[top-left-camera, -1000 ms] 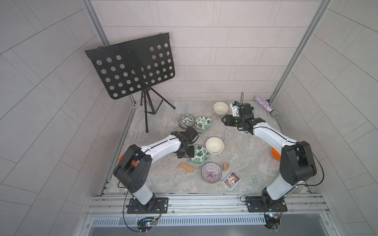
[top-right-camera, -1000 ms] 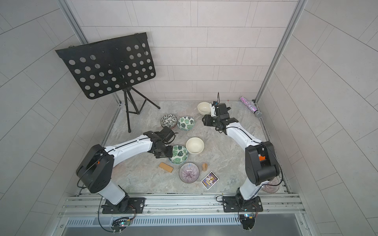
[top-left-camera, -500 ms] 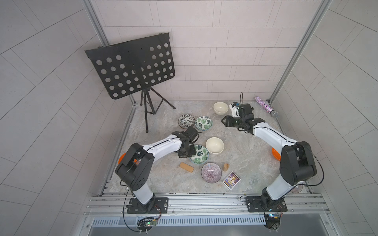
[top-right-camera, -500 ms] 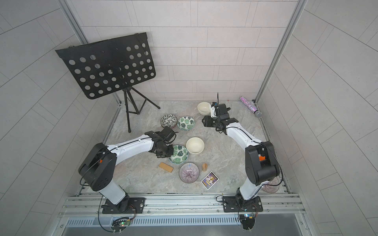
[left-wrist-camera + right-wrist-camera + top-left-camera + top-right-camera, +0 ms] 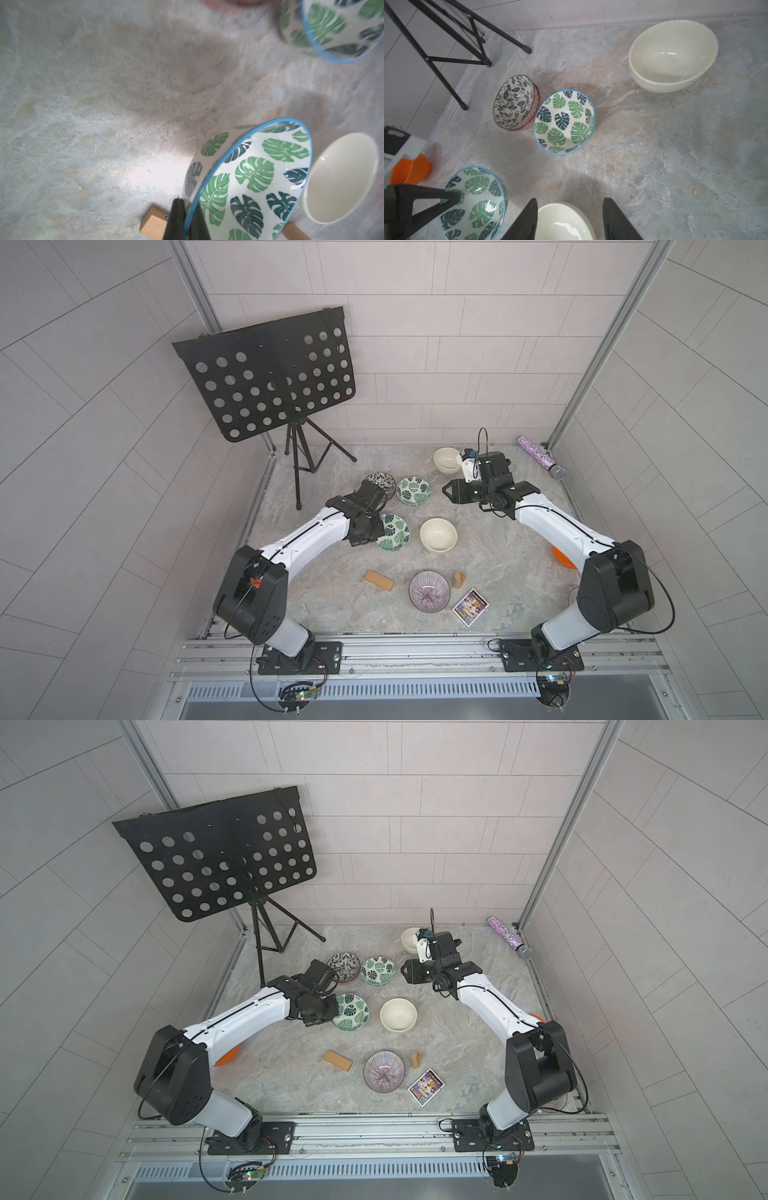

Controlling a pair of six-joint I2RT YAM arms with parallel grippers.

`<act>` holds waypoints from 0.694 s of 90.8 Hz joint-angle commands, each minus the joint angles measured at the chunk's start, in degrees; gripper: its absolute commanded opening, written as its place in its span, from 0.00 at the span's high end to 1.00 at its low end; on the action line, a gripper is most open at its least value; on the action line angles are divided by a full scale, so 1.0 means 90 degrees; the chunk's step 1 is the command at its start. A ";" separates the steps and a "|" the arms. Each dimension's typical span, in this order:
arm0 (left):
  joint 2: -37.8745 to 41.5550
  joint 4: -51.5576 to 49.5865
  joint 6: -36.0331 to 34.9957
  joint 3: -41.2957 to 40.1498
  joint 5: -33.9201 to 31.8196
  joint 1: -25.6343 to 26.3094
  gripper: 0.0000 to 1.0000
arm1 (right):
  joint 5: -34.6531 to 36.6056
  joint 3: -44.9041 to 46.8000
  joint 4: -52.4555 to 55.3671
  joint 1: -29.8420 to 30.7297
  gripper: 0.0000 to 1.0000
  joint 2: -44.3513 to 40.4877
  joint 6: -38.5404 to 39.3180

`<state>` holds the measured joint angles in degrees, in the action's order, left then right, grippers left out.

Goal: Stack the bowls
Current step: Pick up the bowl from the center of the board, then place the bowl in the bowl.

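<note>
Since a second ago the left claw (image 5: 187, 205) has closed; it is now clamped on the rim of the near leaf bowl (image 5: 392, 532), mid-bench (image 5: 498, 572), just beside a cream bowl (image 5: 438, 534). The right claw (image 5: 570, 200) hangs with its fingers apart, holding nothing, between that bowl and the far cream bowl (image 5: 446, 459). A second leaf bowl (image 5: 413, 490) sits just beside a black-and-white bowl (image 5: 382, 480).

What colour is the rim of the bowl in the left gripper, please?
Light blue, on the leaf bowl; best seen in the left wrist view.
</note>
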<state>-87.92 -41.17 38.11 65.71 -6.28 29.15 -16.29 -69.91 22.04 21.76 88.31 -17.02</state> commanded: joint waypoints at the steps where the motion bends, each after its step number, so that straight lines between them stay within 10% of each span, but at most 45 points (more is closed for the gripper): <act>1: 0.0034 0.0049 -0.0015 0.0641 0.0016 -0.0102 1.00 | -0.0304 -0.0251 0.0144 0.0256 0.47 -0.0136 0.0163; 63: -0.0854 0.0523 0.0070 0.1663 0.0532 -0.0124 1.00 | -0.0135 -0.1241 0.0148 0.0886 0.50 0.1376 0.0044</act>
<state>-95.83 -38.83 38.15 78.56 -3.38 28.12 -18.87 -78.37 22.63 29.61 98.98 -16.58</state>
